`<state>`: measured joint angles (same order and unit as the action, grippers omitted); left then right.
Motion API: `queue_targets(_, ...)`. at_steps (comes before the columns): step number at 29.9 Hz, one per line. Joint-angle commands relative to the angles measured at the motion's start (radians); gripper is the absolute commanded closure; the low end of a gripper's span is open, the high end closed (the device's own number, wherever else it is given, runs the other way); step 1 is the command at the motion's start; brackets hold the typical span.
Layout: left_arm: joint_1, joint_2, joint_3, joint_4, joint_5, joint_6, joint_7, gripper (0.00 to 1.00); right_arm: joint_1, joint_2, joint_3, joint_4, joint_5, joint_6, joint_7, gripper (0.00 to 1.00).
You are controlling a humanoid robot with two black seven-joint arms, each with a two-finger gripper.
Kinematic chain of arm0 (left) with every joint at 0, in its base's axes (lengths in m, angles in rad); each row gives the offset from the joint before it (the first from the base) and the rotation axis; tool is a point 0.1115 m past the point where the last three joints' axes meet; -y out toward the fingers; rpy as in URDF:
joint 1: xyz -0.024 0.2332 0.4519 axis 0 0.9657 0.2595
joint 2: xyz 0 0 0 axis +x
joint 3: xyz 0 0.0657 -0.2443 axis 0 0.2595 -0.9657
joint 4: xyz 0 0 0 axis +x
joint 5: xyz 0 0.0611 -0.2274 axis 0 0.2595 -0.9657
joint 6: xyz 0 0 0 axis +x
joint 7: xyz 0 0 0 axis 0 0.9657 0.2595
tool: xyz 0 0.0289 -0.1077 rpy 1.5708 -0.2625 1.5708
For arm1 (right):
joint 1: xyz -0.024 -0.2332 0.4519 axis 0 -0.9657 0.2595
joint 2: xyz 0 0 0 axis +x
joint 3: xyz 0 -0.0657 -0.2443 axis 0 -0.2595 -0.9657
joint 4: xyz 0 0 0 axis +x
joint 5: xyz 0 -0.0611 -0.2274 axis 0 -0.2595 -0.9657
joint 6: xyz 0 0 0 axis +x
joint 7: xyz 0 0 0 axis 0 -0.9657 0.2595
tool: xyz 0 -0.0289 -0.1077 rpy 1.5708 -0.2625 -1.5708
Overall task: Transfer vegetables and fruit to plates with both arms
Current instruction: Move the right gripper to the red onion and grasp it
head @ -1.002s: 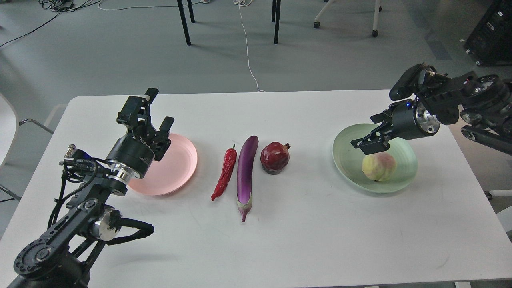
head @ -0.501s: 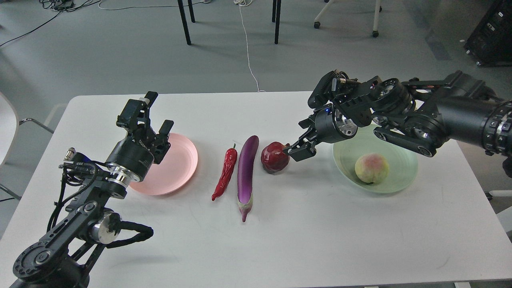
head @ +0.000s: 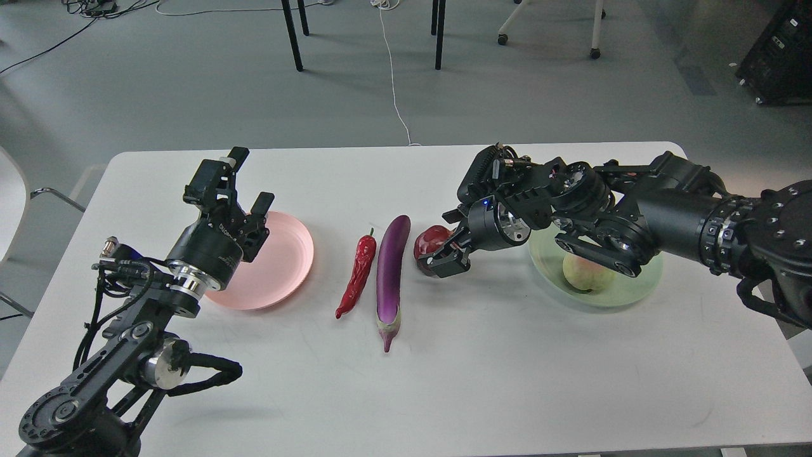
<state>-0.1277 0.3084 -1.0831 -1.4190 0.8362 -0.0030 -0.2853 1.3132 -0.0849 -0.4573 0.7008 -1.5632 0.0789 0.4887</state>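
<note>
The dark red pomegranate (head: 428, 241) sits at mid-table, partly hidden by my right gripper (head: 447, 244). That gripper is open, with one finger behind the fruit and one in front of it. I cannot tell if they touch it. The yellow-green peach (head: 582, 274) lies in the pale green plate (head: 637, 289), under my right arm. The purple eggplant (head: 389, 273) and red chili pepper (head: 358, 274) lie side by side left of the pomegranate. The pink plate (head: 279, 273) is empty. My left gripper (head: 249, 181) is open and empty above the plate's far left rim.
The white table (head: 507, 381) ends at a front edge near the bottom of the view. Beyond its far edge are chair legs (head: 292, 35), a white cable (head: 393, 76) on the grey floor, and a black case (head: 783, 54) at the far right.
My right arm swung left from above the green plate to the pomegranate and lowered its open fingers around it. The peach rolled slightly in the plate. The left arm barely moved.
</note>
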Motion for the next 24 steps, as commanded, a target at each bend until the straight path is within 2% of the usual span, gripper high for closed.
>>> queue_targets(1, 0.000, 0.000, 0.000, 0.000, 0.000, 0.000, 0.000, 0.01, -0.008, 0.007, -0.004, -0.014, -0.001, -0.037, 0.000, 0.03)
queue_targets(19, 0.000, 0.001, -0.001, 0.000, 0.000, 0.000, 0.000, 0.01, -0.071, 0.068, -0.050, -0.110, -0.001, -0.129, 0.000, 0.04)
queue_targets(24, 0.000, 0.001, -0.001, 0.000, 0.000, 0.000, 0.000, 0.01, -0.074, 0.067, -0.055, -0.113, -0.001, -0.140, 0.000, 0.11)
